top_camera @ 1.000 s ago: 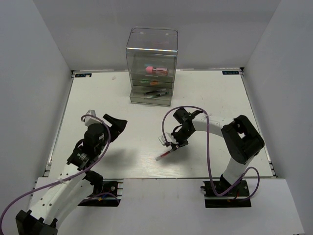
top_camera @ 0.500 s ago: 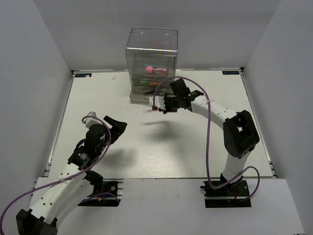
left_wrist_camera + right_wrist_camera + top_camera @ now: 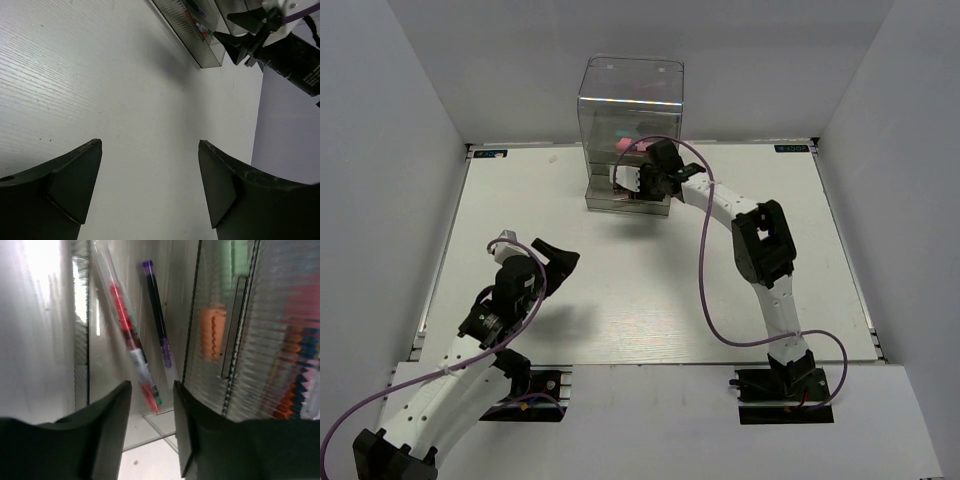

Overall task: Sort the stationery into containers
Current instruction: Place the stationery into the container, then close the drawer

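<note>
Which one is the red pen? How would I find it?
Find the clear plastic cabinet at the far end of the table. Inside it, just ahead of the right claw, lie three thin pens. The red pen is see-through with red inside; the dark pen beside it has purple ends.

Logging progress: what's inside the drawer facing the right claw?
A red pen, a green-ended pen and a dark, purple-capped pen lie side by side. Ribbed fronts blur the neighbouring contents to orange and pink.

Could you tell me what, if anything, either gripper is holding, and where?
Nothing: the left gripper and right gripper are both open; the red pen appears free in the drawer.
</note>
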